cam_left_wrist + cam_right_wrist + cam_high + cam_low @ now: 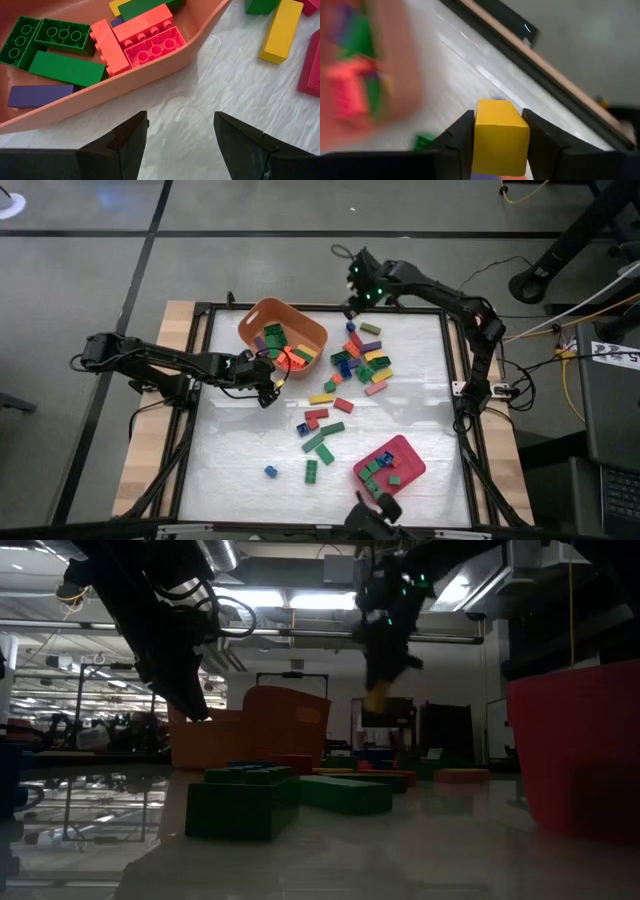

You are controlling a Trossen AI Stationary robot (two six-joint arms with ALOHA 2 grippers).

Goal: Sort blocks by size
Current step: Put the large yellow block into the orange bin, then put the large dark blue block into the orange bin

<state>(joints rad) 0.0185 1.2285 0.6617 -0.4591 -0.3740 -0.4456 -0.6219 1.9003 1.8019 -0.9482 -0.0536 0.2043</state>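
Observation:
Blocks of many colours lie in a loose pile point(362, 360) at the far right of the table, and others are scattered mid-table point(322, 425). More blocks lie in the orange tub point(283, 330) and the red tray point(390, 465). My right gripper point(500, 150) hangs high over the pile's far end, shut on a yellow block point(501, 134), which also shows in the low view point(378, 695). My left gripper point(180, 131) stands open over bare table beside the tub's near wall point(150, 82), holding nothing. My right gripper pinches the yellow block's two opposite sides point(479, 136) between its two fingers. The fingers point(385, 650) slant steeply down from above. The block sticks out below the fingertips and hangs well clear of the table and of the pile.
The table is bounded by a dark frame point(455, 380). A blue block point(270, 471) and a green one point(311, 471) lie near the front. Bare white surface stretches along the table's left and near sides.

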